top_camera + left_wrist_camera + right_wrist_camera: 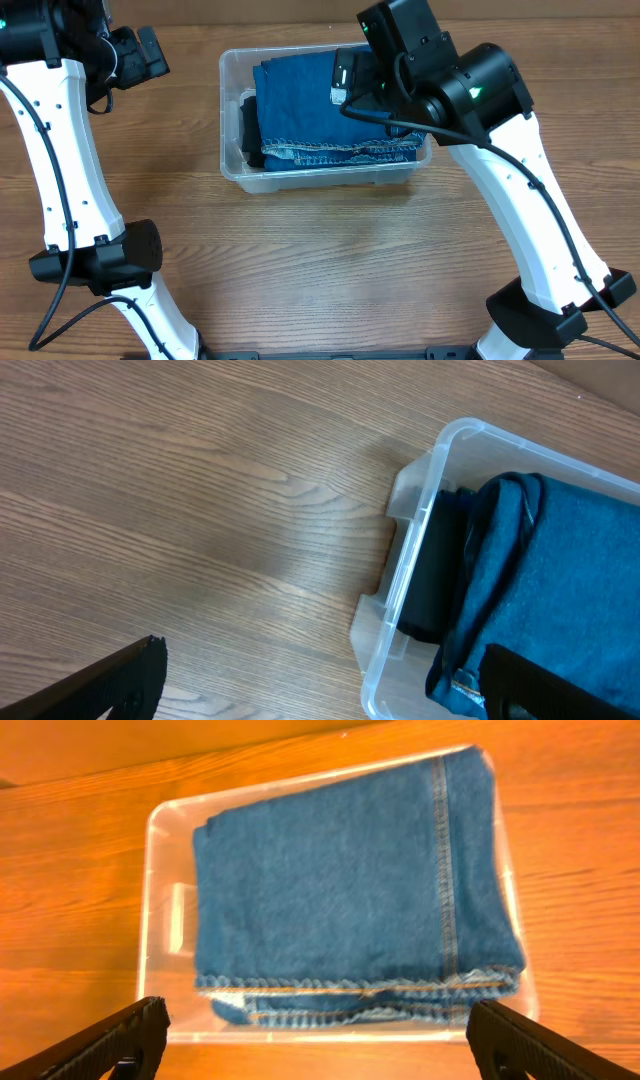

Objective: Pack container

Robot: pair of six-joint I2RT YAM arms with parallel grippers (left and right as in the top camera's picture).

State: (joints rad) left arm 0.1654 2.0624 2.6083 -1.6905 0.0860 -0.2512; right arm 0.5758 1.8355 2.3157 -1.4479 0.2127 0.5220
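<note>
The clear plastic container (322,181) stands at the back middle of the table. Folded blue jeans (310,110) fill most of it, and a black folded item (249,125) lies at its left end. My right gripper (345,82) hovers over the container's right part, open and empty. In the right wrist view, the gripper (315,1030) spans the container's (155,920) near wall, with the jeans (340,890) below. My left gripper (150,55) is open and empty, left of the container. In the left wrist view, the gripper (325,680) is beside the container's (420,530) end, where the black item (435,580) and jeans (570,580) show.
The wooden table top (330,260) stretches in front of the container. The two arm bases stand at the front left (100,262) and front right (545,310).
</note>
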